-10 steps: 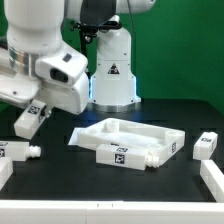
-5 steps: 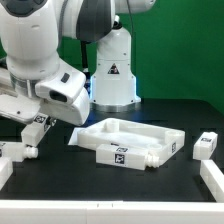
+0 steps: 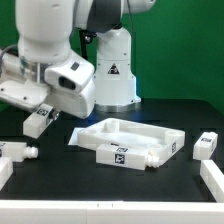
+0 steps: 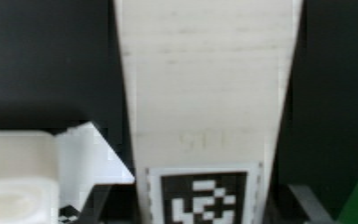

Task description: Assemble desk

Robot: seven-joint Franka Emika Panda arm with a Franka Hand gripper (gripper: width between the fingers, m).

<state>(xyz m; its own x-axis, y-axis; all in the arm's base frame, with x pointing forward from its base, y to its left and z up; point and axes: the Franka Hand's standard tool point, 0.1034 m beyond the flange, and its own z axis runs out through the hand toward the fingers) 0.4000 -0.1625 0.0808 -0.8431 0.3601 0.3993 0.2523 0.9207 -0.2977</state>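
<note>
The white rimmed desk tabletop [image 3: 128,138] lies flat on the black table, with a tag on its front edge. A white leg lies against its front right corner [image 3: 152,159]. My gripper [image 3: 43,110] is shut on a white square-section leg [image 3: 39,121] and holds it tilted above the table, to the exterior view's left of the tabletop. In the wrist view this leg [image 4: 208,90] runs lengthwise between my dark fingers [image 4: 108,200], with its tag by the gripper [image 4: 208,203]. Another leg [image 3: 16,152] lies at the far left, and one [image 3: 207,145] at the right.
White rails lie at the front left corner [image 3: 5,172] and front right corner [image 3: 212,182]. The arm's white base [image 3: 112,75] stands behind the tabletop before a green backdrop. Another white part [image 4: 34,170] shows beside the held leg in the wrist view.
The arm has swung toward the exterior view's right with the leg in its grip. The leg dipped a little. The leg at the far left has shifted slightly left; the other parts have not moved.
</note>
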